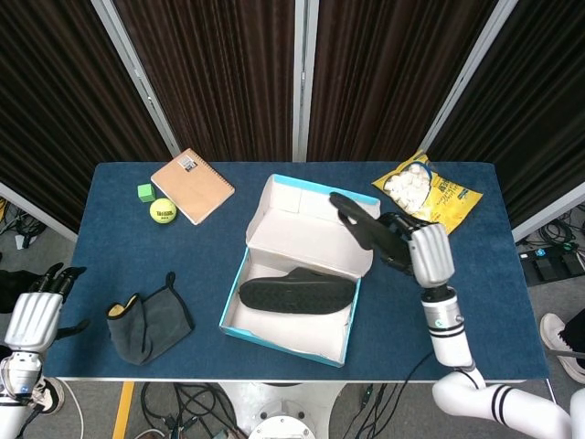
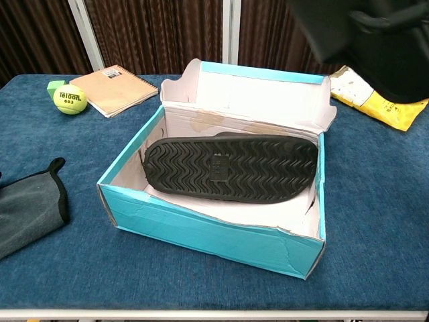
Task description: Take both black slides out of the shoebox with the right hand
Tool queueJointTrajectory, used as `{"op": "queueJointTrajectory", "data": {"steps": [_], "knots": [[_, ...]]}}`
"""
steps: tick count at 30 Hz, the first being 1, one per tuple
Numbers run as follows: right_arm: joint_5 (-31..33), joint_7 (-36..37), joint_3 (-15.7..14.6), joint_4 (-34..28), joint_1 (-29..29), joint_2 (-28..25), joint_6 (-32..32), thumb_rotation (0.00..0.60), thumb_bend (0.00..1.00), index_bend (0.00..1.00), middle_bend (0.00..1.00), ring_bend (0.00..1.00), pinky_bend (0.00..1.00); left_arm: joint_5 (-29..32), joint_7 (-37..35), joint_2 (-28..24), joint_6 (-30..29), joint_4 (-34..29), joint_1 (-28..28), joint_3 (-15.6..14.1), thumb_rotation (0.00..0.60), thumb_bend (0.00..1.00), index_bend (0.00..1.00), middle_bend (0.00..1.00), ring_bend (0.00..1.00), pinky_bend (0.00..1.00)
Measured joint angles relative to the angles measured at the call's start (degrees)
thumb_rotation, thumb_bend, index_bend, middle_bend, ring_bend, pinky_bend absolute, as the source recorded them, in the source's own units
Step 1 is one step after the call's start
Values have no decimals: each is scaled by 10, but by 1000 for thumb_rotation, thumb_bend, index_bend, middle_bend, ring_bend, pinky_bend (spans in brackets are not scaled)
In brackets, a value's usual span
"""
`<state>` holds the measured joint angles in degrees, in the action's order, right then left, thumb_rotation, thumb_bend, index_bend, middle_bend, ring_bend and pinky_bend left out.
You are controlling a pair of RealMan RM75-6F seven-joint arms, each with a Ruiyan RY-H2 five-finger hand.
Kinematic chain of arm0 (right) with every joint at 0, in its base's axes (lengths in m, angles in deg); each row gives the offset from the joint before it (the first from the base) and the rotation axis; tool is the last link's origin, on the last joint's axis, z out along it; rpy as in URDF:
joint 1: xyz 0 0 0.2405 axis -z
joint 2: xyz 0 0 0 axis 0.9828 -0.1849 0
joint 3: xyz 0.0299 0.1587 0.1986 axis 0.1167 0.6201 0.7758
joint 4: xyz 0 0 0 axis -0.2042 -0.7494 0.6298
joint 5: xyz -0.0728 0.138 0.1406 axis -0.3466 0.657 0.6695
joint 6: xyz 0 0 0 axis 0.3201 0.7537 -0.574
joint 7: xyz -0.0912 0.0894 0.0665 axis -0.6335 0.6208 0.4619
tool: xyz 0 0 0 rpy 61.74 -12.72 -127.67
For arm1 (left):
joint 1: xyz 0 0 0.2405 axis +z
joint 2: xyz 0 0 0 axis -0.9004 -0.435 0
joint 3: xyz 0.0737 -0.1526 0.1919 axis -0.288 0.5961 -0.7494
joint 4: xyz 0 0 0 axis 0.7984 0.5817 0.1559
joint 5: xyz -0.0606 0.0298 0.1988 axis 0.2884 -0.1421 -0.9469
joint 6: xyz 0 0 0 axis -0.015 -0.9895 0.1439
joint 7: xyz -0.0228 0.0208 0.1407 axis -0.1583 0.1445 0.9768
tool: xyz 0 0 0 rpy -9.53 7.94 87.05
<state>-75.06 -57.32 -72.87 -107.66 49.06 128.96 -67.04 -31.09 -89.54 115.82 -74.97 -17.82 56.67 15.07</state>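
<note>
- Right hand (image 1: 422, 249): raised above the blue table (image 1: 512, 302), right of the open turquoise cardboard shoebox (image 1: 239, 279). It grips one black rubber slide (image 1: 358, 223), which juts up and to the left over the box's right edge. The fingers are mostly hidden behind the slide in the head view.
- Chest view: the held black rubber slide (image 2: 365, 40) appears only as a dark, blurred mass cut off by the top right corner; the right hand itself cannot be made out there.
- Second black slide (image 1: 294, 293): lies inside the shoebox, sole up, its zigzag tread plainly visible in the chest view (image 2: 231, 169). Its strap side faces down and is hidden.
- Shoebox lid (image 1: 315, 219): hinged open at the far side, white inside, leaning back.
- Left hand (image 1: 35, 315): hangs off the table's left edge, fingers spread, holding nothing. The frame border cuts off its lower part, and the chest view does not show it.
- Other items on the table: a dark grey cloth (image 1: 146, 325) at the near left, partly cut off in the chest view; a yellow tennis ball (image 1: 162, 210) beside a small green cube (image 1: 144, 192); a tan spiral notebook (image 1: 192, 185); a yellow snack bag (image 1: 427, 195) at the far right, partly covered by the held slide in the chest view.
</note>
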Motion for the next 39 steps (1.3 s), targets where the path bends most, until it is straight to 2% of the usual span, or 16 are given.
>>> {"op": "queueJointTrajectory", "data": {"steps": [5,8,16,21,23,24,26,27,28,30,31,35,39], "knots": [[102,81,19,-8,54,-1,7,600,468,846,730,616,786,-4,3,-1,0,-3,-2,-1,600,0,156,195,96,315],[159,151,34,-9,70,-4,49,600,468,846,730,616,786,-6,7,-2,-2,-6,-3,-2,600,0,156,195,96,315],[209,317,76,36,73,9,203,600,458,826,730,612,787,-3,24,-3,1,-15,-1,-5,600,0,156,195,96,315],[247,334,99,60,69,31,230,600,439,785,719,595,762,-2,25,-4,3,-14,0,-6,600,0,156,195,96,315],[259,340,105,62,70,32,245,600,375,696,661,531,694,-2,24,-4,4,-13,0,-7,600,0,156,195,96,315],[262,344,106,62,70,31,255,600,286,587,587,449,616,-2,23,-4,4,-12,0,-7,600,0,156,195,96,315],[261,356,105,60,72,24,281,600,89,288,382,206,391,-3,22,-3,5,-12,-1,-7,600,0,156,195,96,315],[257,365,104,59,72,19,295,600,22,138,254,89,254,-3,23,-3,5,-12,-1,-7,600,0,156,195,96,315],[248,380,101,59,73,11,311,600,0,40,138,17,139,-3,24,-3,5,-12,-1,-7,600,0,156,195,96,315],[223,406,95,61,72,0,331,600,0,0,20,0,30,-4,26,-3,4,-12,-1,-8,600,0,156,195,96,315],[203,423,92,63,71,-7,343,600,0,0,3,0,8,-4,26,-3,4,-13,-1,-8,600,0,156,195,96,315],[139,462,81,70,66,-24,361,600,0,0,0,0,0,-4,28,-4,2,-16,-1,-7,600,0,156,195,96,315],[115,454,79,72,66,-25,328,600,0,0,0,0,0,-6,28,-7,0,-21,-1,-7,600,0,156,195,96,315]]}}
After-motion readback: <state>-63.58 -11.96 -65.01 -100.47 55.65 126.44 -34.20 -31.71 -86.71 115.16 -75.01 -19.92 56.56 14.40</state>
